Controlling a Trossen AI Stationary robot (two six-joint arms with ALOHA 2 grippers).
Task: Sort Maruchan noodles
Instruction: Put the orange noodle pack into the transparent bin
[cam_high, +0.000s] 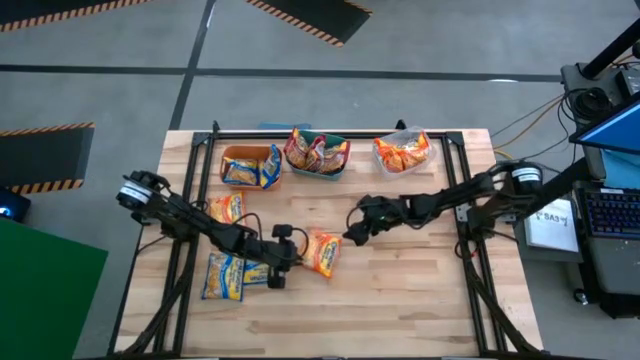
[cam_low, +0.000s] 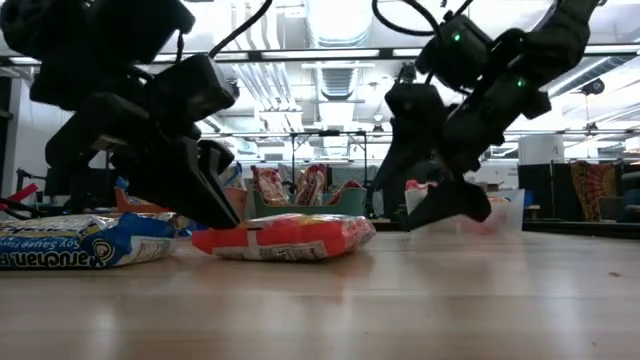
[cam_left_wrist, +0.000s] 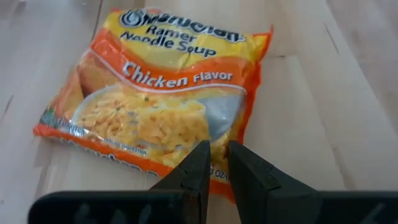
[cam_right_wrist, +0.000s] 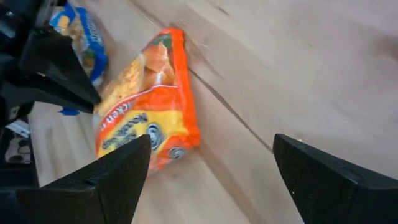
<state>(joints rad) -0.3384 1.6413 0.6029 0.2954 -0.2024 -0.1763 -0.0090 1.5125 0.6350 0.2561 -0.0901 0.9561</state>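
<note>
Packet (cam_high: 323, 252) is lying flat mid-table; right gripper (cam_high: 352, 232) is hanging released beside its right edge, left gripper (cam_high: 291, 253) nearly clenched at its left edge, gripping it.

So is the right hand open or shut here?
Open: the right hand has its fingers spread wide, nothing between them, just short of the orange packet.

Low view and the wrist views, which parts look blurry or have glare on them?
Low view: the near tabletop is soft, the ceiling lights flare, both arms are dark silhouettes. Left wrist view: the orange chicken packet is sharp, with mild sheen on its bowl picture. Right wrist view: that packet and the left gripper are smeared; the right gripper frames the shot.
</note>
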